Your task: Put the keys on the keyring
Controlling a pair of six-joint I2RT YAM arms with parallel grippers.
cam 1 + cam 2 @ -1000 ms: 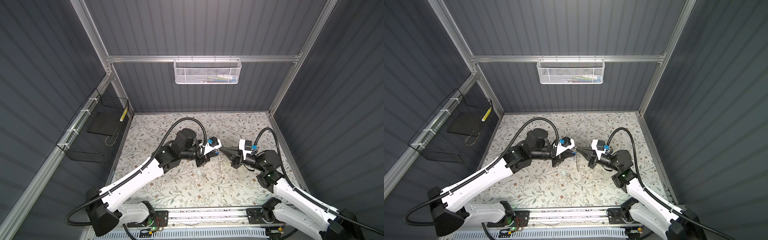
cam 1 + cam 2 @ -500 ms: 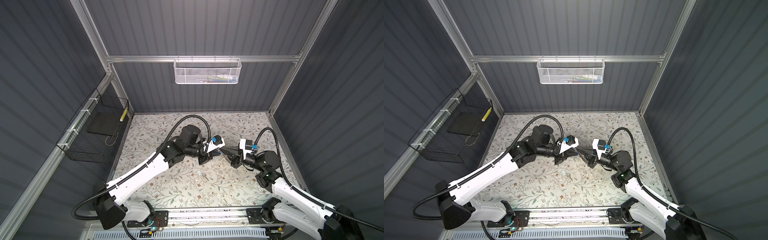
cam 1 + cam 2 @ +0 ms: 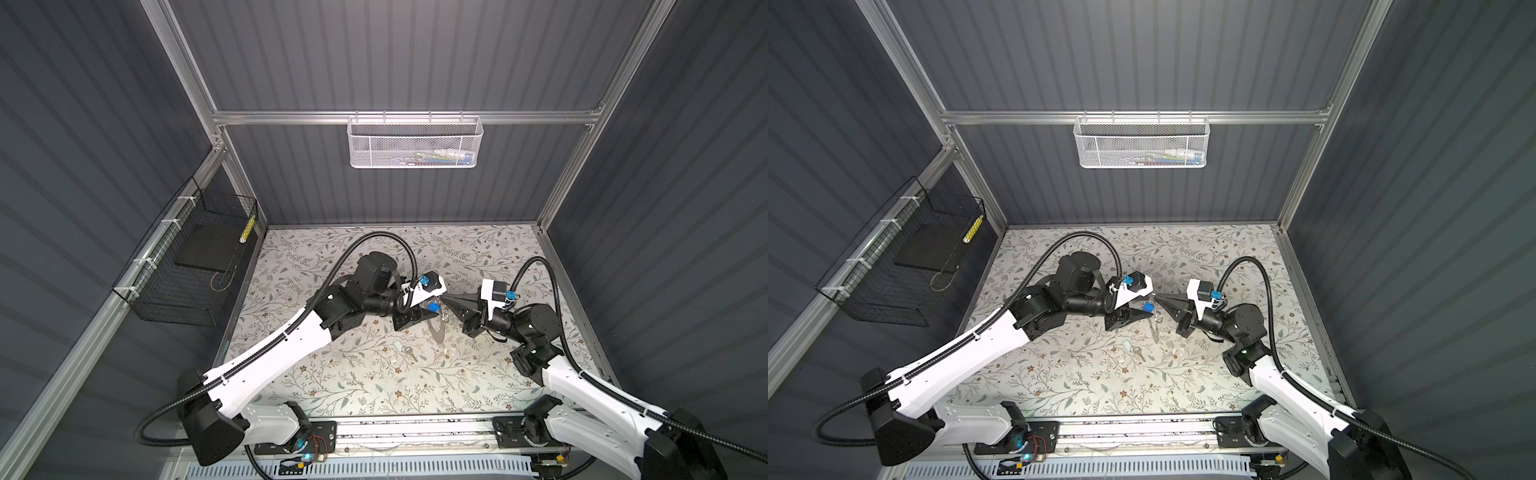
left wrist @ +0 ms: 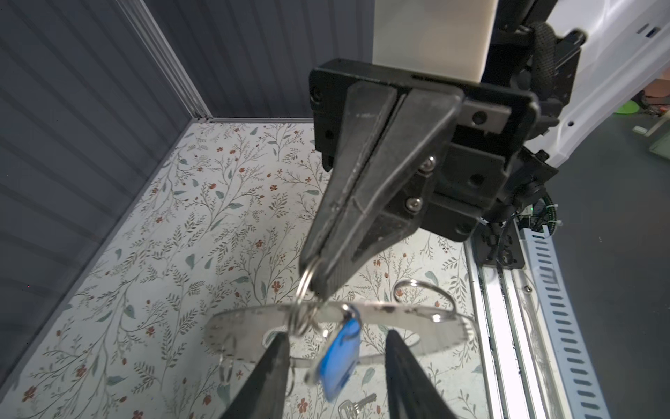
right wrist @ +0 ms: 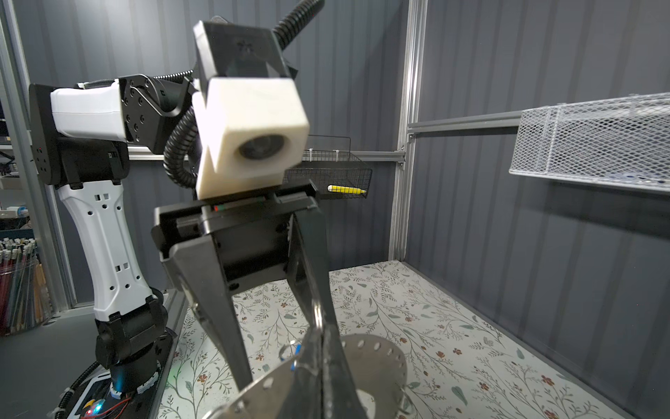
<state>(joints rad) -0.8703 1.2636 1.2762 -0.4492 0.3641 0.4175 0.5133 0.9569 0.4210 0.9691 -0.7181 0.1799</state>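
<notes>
Two keys, two places: the blue-headed key [image 4: 340, 352] dangles at the keyring [image 4: 417, 326] above the middle of the table [image 3: 353, 374], while the whitish-headed key [image 3: 406, 351] lies flat on the table, nearer and a little left. The right gripper [image 4: 317, 265] is pinched tightly on a small wire ring [image 4: 306, 281] — the keyring hangs from it. The left gripper [image 4: 337, 337] has its fingers [image 4: 275, 362] spread, one at each side of the blue-headed key, touching neither.

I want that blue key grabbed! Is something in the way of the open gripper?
Nothing visible. The blue key hangs right between the open fingers of the left gripper, on the keyring; the right gripper pinches its small ring.
</notes>
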